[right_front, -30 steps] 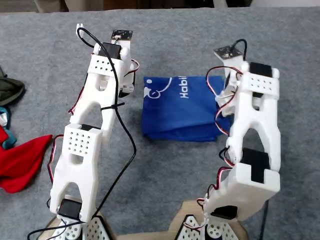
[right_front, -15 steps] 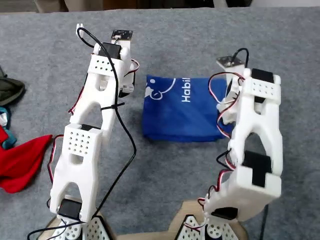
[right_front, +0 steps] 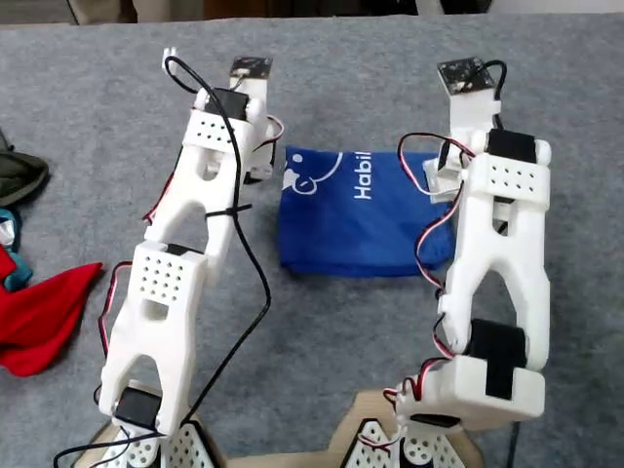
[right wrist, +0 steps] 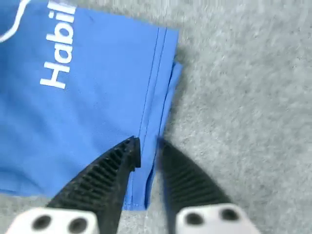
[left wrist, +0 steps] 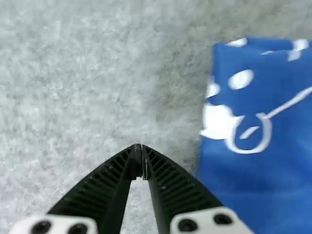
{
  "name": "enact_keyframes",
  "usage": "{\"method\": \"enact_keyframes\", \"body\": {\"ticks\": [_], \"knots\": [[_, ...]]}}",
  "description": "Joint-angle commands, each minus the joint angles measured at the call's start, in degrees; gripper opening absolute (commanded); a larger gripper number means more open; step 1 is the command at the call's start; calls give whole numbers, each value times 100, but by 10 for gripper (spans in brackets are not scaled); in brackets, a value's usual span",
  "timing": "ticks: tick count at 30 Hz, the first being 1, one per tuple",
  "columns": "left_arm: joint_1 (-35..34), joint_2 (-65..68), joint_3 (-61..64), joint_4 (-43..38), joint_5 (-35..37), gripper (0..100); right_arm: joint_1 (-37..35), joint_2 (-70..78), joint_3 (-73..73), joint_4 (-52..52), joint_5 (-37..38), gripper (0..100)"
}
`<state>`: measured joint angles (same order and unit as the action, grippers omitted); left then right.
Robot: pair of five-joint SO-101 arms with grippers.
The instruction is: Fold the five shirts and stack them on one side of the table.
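From above, finds the blue shirt [right_front: 356,210] folded on the table [right_front: 351,88] between the arms, seemingly ready for stacking — by left wrist, left gripper [left wrist: 138,155] shut, empty, beside its edge — by right wrist, right gripper [right wrist: 148,148] slightly parted, empty, over its hem.

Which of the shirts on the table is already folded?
The blue shirt, a flat, neat rectangle at the middle of the table. The red shirt near the edge lies in a crumpled heap.

The right hand [right wrist: 148,146] pulls up from the folded blue shirt's [right_front: 361,210] right edge and reaches farther across the table [right_front: 370,58], while the left hand [left wrist: 141,158] edges right, toward the shirt.
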<state>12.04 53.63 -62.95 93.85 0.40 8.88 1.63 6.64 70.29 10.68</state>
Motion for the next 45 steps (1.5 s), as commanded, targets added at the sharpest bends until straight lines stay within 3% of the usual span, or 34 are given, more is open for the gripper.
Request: {"method": "enact_keyframes", "body": {"ticks": [1, 5, 12, 15, 23, 29, 33, 38, 41, 45], "knots": [[325, -127, -712, -53, -26, 19, -22, 75, -303, -79, -255, 21], [571, -40, -879, -246, -44, 19, -119, 347, -215, -220, -237, 20], [624, 1147, -501, -1855, -53, 19, -154, 1886, -4, -1582, -237, 22], [554, 1446, -818, -2092, -193, 19, -154, 2352, -532, -1389, -246, 20], [545, 1631, -1169, -1864, -229, 19, -154, 2404, -2334, 0, -237, 19], [501, 1692, -1952, -976, -237, 19, -154, 2387, -3679, 1196, -237, 19], [440, 1745, -2224, -853, -237, 19, -224, 2413, -4365, 2066, -237, 20], [290, 1789, -2251, -862, -237, 19, -470, 2378, -4303, 3015, -158, 19], [158, 1833, -2585, -835, -211, 19, -664, 2211, -3811, 3174, 589, 19], [97, 1851, -2822, -668, -193, 84, -743, 1464, -2510, 2655, 1327, 19]]}}
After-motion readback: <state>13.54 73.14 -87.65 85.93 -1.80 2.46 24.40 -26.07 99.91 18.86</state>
